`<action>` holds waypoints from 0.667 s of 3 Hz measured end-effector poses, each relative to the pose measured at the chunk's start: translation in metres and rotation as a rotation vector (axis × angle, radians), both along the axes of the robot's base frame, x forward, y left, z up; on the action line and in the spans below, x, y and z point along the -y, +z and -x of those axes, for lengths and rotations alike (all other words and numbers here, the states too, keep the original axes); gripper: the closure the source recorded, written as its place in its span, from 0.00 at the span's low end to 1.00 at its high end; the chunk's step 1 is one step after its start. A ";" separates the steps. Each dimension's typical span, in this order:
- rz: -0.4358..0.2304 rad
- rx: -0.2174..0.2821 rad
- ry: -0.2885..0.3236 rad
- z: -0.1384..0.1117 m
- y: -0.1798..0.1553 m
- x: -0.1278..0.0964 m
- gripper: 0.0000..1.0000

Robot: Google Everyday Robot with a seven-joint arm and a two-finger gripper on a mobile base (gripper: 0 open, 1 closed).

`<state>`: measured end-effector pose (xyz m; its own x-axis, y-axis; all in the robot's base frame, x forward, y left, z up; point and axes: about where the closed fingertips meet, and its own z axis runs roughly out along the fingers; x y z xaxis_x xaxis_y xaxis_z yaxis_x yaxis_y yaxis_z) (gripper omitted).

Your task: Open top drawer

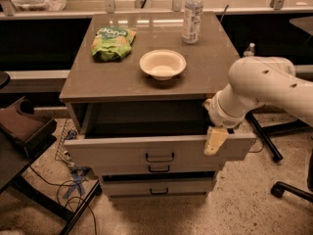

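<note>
Grey top drawer: we see it pulled out from the cabinet, its wide front standing forward of the two drawers below and a dark opening showing behind it.
Pull handle: small, dark and rectangular, at the middle of the top drawer's front, with nothing on it.
Gripper: we find it at the right end of the top drawer's front, a pale yellow part hanging down over the upper edge of the panel.
Gripper state: it is spread, but we cannot tell whether it grips the panel.
Arm: white and thick, it comes in from the right edge and bends down to the drawer's right corner.
Middle drawer: a narrow grey front just under the top drawer, set further back.
Bottom drawer: another short grey front, lowest in the stack, near the speckled floor.
Cabinet top: brown and flat, it carries three things.
Bowl: cream, upright, near the middle of the top.
Chip bag: green, lying flat to the left of the bowl and apart from it.
Water bottle: clear, upright, at the back right.
Cables: we note dark and blue leads on the floor, left of the cabinet.
</note>
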<state>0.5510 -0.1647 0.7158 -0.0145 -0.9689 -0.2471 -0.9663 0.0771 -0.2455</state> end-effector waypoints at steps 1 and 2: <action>0.006 -0.058 -0.050 0.017 -0.017 0.013 0.14; 0.022 -0.105 -0.111 0.040 -0.023 0.029 0.00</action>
